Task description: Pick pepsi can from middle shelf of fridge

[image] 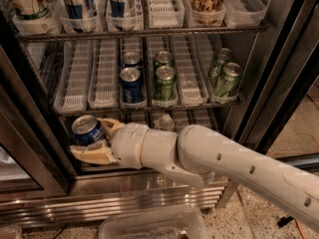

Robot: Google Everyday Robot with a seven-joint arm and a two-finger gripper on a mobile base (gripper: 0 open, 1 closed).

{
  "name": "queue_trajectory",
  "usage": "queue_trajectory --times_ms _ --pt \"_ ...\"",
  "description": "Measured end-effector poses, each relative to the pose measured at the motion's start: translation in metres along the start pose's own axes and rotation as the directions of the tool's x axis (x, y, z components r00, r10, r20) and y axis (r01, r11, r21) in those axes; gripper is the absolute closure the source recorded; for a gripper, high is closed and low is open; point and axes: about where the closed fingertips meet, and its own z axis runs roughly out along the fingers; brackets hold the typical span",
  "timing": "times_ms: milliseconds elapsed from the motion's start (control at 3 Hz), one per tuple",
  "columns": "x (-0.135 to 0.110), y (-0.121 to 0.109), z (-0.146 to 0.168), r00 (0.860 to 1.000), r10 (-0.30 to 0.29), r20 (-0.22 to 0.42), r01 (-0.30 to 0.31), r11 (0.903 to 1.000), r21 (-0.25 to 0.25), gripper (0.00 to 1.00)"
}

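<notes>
My gripper is at the lower left of the open fridge, below the front of the middle shelf. Its tan fingers are shut on a dark blue pepsi can with a silver top, held slightly tilted. The white arm runs off to the lower right. Two more blue cans stand one behind the other in a lane on the middle shelf, with two green cans beside them and two more green cans at the right.
The top shelf holds tall cans and cartons in white trays. Black door frames stand at the left and right. A clear plastic bin sits on the floor in front of the ribbed steel base.
</notes>
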Motion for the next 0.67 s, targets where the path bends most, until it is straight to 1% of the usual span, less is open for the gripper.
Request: queue_trajectory --times_ms 333,667 --pt "0.005 0.043 -0.028 0.998 0.064 -0.017 -0.063 0.9972 0.039 1.0" --pt "0.005 0.038 -0.042 0.998 0.064 -0.016 -0.062 0.9953 0.074 1.0"
